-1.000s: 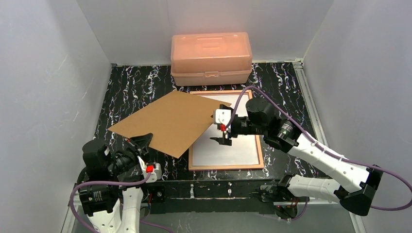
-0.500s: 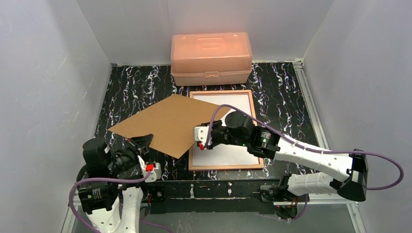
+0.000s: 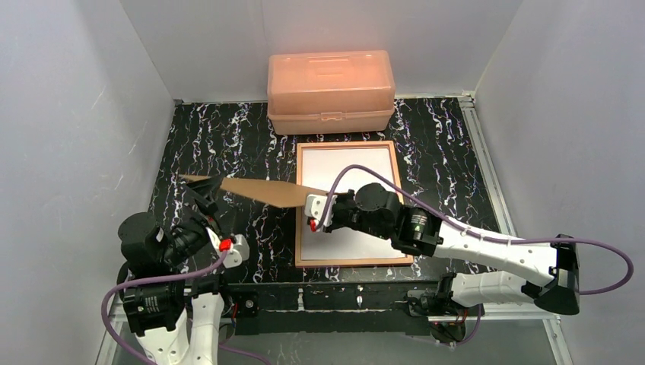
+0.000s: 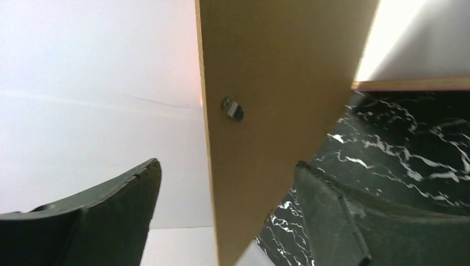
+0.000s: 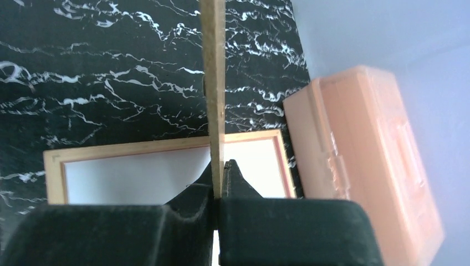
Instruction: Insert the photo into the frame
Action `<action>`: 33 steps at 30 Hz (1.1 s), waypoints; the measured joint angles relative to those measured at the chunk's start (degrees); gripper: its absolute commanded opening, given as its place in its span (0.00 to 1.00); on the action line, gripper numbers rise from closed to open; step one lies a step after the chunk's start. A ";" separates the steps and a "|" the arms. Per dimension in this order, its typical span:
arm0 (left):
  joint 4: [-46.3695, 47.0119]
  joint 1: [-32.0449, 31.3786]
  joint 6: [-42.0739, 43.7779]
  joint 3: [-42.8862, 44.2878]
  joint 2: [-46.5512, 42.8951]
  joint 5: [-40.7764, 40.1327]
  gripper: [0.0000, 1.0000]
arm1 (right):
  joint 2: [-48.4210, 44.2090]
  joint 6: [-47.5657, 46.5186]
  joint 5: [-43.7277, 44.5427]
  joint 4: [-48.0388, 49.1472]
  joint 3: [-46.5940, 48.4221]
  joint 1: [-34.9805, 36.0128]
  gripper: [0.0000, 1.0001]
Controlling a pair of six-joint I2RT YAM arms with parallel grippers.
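One backing board [image 3: 266, 190] hangs tilted. Our right fingers [image 5: 231, 183] pinch its edge; our left fingers [image 4: 327, 205] gape open around it.

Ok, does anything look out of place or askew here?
The brown backing board is tipped up off the black marbled table, pinched at one edge by the right gripper, its other end between the fingers of the open left gripper. The tan-edged rectangular frame lies flat with a white sheet inside; nothing spilled or damaged.
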 measured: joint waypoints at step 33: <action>7.02 -0.02 -59.89 9.25 22.56 -21.94 0.95 | 12.98 68.67 -40.04 -22.64 19.28 -44.19 0.01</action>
